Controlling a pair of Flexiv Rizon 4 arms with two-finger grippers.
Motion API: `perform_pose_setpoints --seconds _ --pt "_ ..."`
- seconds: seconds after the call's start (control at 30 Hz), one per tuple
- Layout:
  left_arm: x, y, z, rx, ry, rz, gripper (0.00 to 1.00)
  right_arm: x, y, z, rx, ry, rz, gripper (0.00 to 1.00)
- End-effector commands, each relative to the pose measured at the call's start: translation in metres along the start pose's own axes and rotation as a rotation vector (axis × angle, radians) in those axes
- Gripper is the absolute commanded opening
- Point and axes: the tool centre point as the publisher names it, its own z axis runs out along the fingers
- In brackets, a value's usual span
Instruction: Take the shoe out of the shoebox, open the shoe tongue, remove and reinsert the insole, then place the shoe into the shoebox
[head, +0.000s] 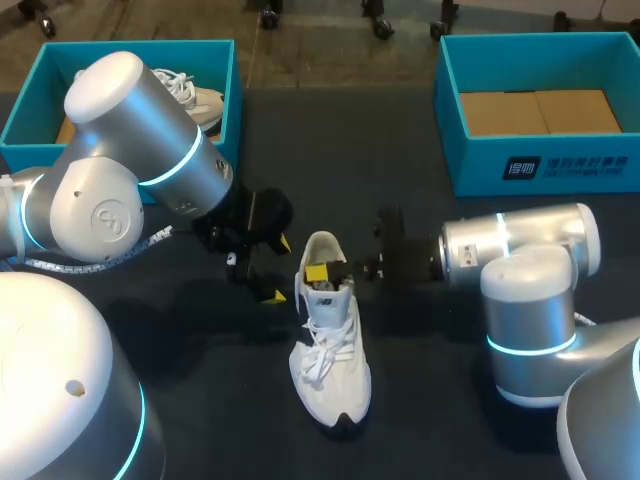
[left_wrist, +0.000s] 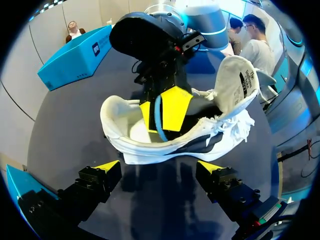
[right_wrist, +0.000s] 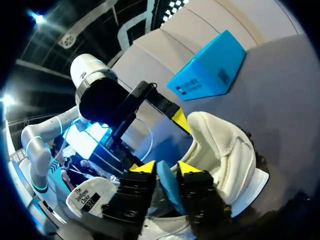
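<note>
White sneaker (head: 330, 350) sits on the table (head: 420, 420) between my arms, right tool (right_wrist: 166, 169) pinching the blue insole (right_wrist: 168, 187) inside its opening, left tool (left_wrist: 159, 167) spread beside it, not touching: unbraced, the shoe may lift with the insole.

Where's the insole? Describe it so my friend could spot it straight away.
Find the white shoe lying on the dark table. The right gripper reaches into its opening; the insole is the thin blue sheet pinched edge-up between its yellow tips, the only blue thing inside the white shoe.
</note>
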Motion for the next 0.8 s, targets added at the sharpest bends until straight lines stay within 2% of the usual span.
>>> perform_pose_setpoints --seconds 0.03,0.23,0.37,0.4,0.43,0.47,0.8 --pt "0.000 0.001 0.001 0.001 0.000 0.001 1.00 0.002 0.009 -0.001 0.023 -0.014 -0.012 0.41" --pt "0.000 0.001 0.001 0.001 0.000 0.001 1.00 0.004 0.017 -0.002 0.050 -0.025 -0.042 0.44" --pt "0.000 0.001 0.001 0.001 0.000 0.001 1.00 0.004 0.020 -0.004 0.064 -0.032 -0.047 0.41" --pt "0.000 0.001 0.001 0.001 0.000 0.001 1.00 0.002 0.020 -0.004 0.068 -0.033 -0.045 0.35" --pt "0.000 0.001 0.001 0.001 0.000 0.001 1.00 0.001 0.020 -0.005 0.072 -0.034 -0.041 0.07" --pt "0.000 0.001 0.001 0.001 0.000 0.001 1.00 -0.002 0.020 -0.005 0.075 -0.034 -0.034 0.00" --pt "0.000 0.001 0.001 0.001 0.000 0.001 1.00 -0.010 0.007 -0.003 0.085 -0.036 0.027 0.00"
